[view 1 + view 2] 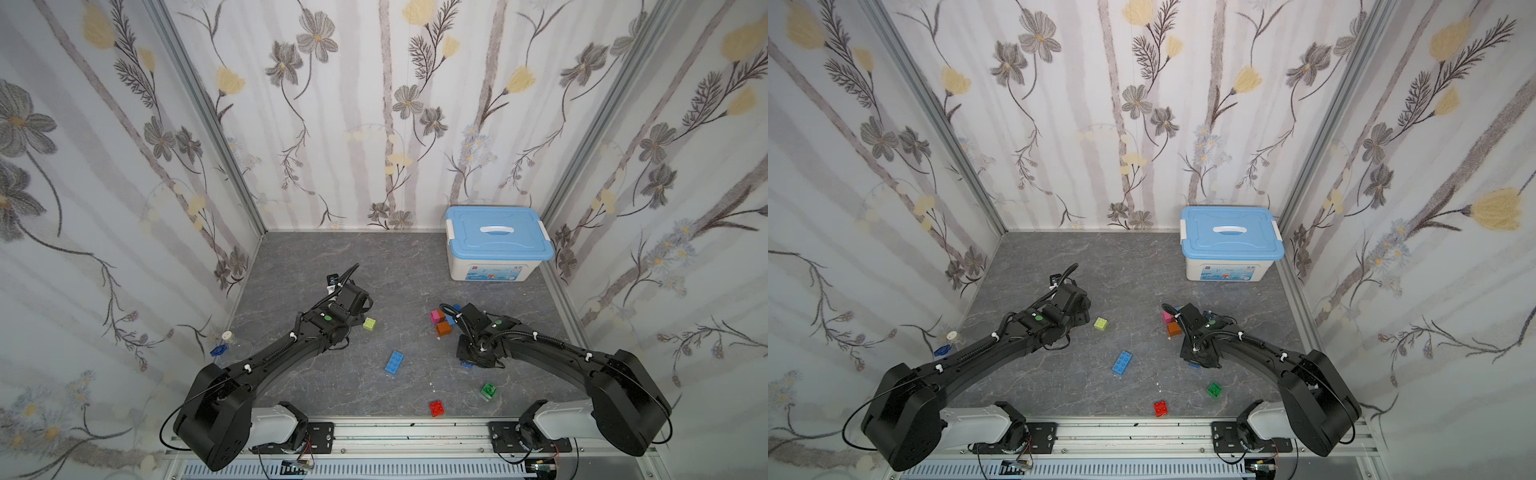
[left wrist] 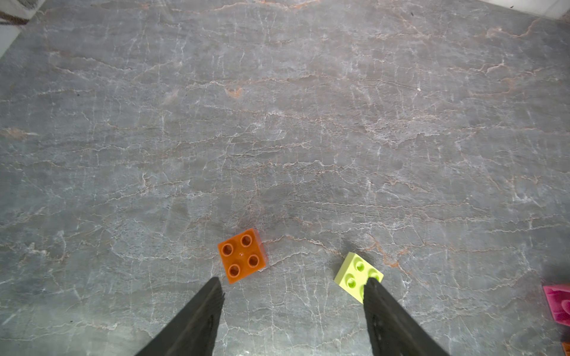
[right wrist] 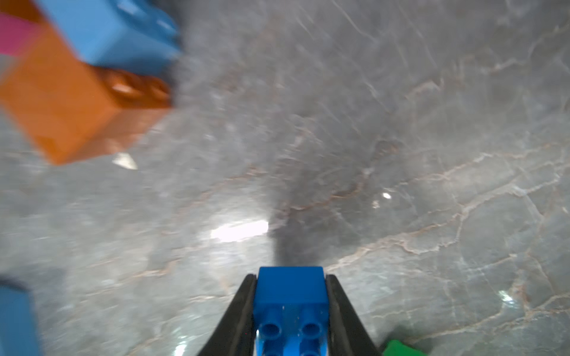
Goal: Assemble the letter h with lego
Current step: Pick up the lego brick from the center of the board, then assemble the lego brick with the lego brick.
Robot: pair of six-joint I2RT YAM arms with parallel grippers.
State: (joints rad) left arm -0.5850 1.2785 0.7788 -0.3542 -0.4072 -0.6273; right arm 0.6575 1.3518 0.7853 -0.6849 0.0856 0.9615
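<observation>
I see a grey marbled surface (image 1: 374, 266) walled in by flowered paper. In its far right corner stands a white storage box (image 1: 496, 243) with a light-blue lid. My two black arms reach in from the near edge. The lego lies scattered over the near half. A close cluster of pink, orange and blue bricks (image 1: 441, 322) sits right of centre, and a long light-blue brick (image 1: 394, 363) lies in the middle. A red brick (image 1: 436, 408) and a green brick (image 1: 488, 390) lie by the near edge, and a lime brick (image 1: 369, 323) left of centre. The left fingers (image 2: 197, 317) stand wide apart, holding nothing, just short of a loose orange brick (image 2: 242, 255) and the lime one. The right fingers (image 3: 239, 323) are clamped on the sides of a dark blue brick (image 3: 290, 296), near the cluster. I judge this brick is bound for the cluster. I would keep it level, line its underside over the studs below, then press straight down and let go only once it is seated. The box front carries a small red logo and a blue printed panel, too small to read.
</observation>
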